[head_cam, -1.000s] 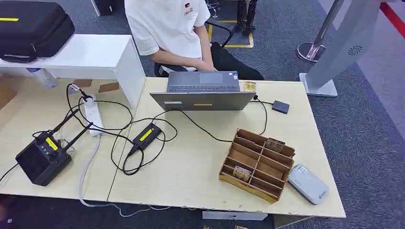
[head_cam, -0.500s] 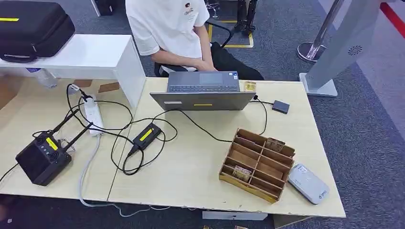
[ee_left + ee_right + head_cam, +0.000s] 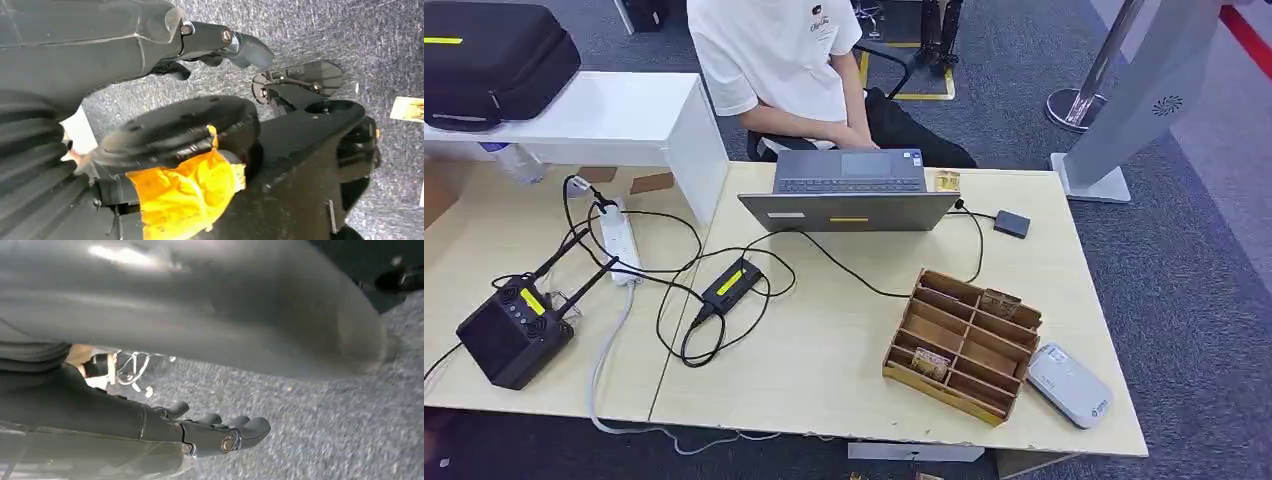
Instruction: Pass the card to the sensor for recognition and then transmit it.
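left hand (image 3: 220,47): hangs over grey carpet, dark fingers stretched out and apart, nothing in them
right hand (image 3: 220,432): hangs low above the carpet, fingers a little curled and side by side, holding nothing
card (image 3: 931,362): stands in a near-row compartment of the wooden organiser, left of middle, close to the worktop's front edge
second card (image 3: 999,302): leans in a far-row compartment of the same organiser, toward its right end
wooden organiser (image 3: 964,343): brown divided tray, set at an angle on the right half of the worktop
sensor (image 3: 1069,384): flat white-grey box lying just beside the organiser's right end, near the front right corner
worktop (image 3: 844,340): pale wood, two boards butted together
laptop (image 3: 850,190): open at the far edge, its back toward the robot, a yellow label on the lid
person (image 3: 784,60): in a white shirt, seated behind the laptop, hands together in the lap
black adapter (image 3: 731,284): yellow-labelled, among looped black cables left of centre
black box with antennas (image 3: 514,335): on the left board near the front
power strip (image 3: 616,240): white, behind the black box
floor card (image 3: 407,109): small pale card lying on the carpet in the left wrist view
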